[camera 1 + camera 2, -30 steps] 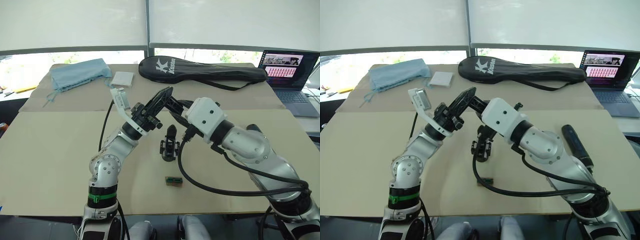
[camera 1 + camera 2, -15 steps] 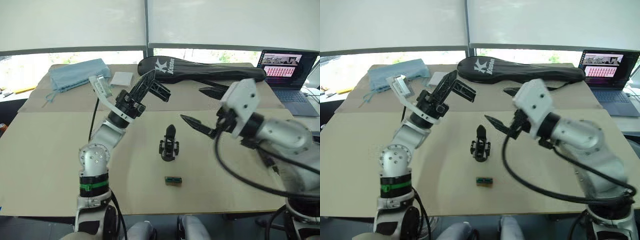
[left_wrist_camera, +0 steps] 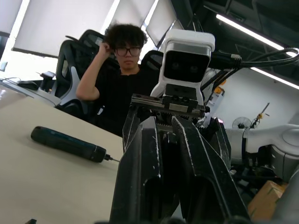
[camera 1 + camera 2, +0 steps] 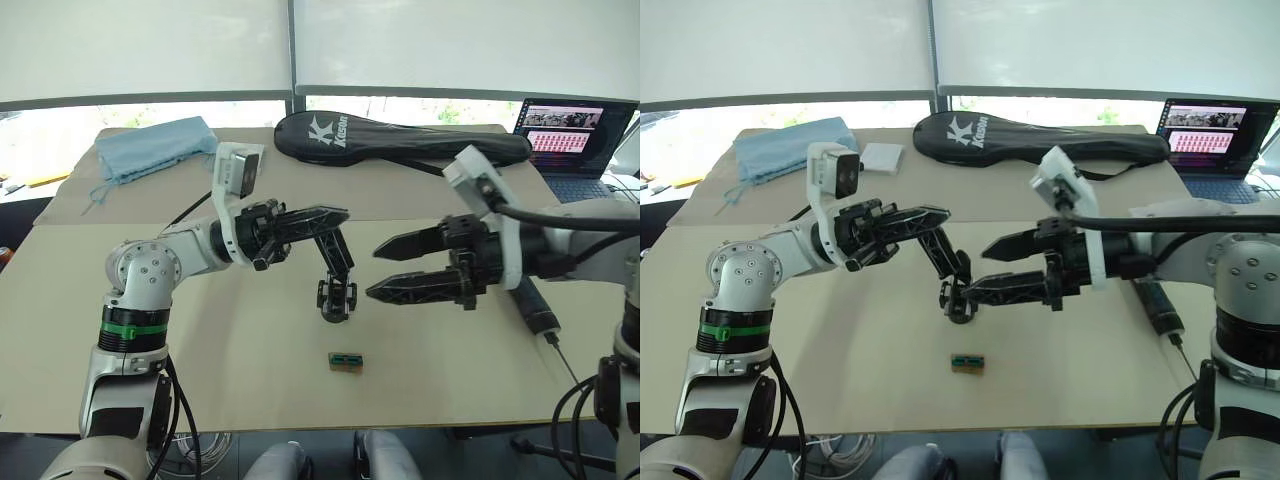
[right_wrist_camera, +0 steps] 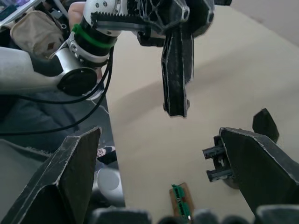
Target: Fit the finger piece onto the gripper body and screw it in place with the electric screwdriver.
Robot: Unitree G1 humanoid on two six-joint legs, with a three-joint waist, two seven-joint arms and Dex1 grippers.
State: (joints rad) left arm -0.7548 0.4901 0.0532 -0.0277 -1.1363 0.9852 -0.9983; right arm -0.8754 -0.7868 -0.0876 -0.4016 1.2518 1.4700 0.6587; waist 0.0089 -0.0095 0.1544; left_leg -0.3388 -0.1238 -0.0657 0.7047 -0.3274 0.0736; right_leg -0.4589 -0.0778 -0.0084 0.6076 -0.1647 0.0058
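— Bench (image 4: 78, 362)?
— Carries the electric screwdriver (image 4: 533, 306) at the right, gripper body (image 4: 337, 298) upright mid-bench.
— End effectors?
— Right end effector (image 4: 384, 269) spread wide, empty. Left end effector (image 4: 343, 240) nearly closed on the finger piece (image 5: 176, 74), above the body.

Head stereo pair: two views from above and behind the arms, facing forward and down over the worktop (image 4: 150, 340); wide framing, reaching the laptop (image 4: 578, 150) and the window blinds at the far side. Both eyes share the whole scene, slightly offset sideways.

Left wrist view: set low and close behind the left hand (image 3: 163, 154), facing level across the worktop toward the right hand's white camera housing (image 3: 187, 60), the electric screwdriver (image 3: 70, 143) and a seated person beyond.

Right wrist view: close, angled down past the right hand's own fingers (image 5: 65, 177) at the worktop, sharing the gripper body (image 5: 224, 163) and green connector (image 5: 180, 201) with the head views.
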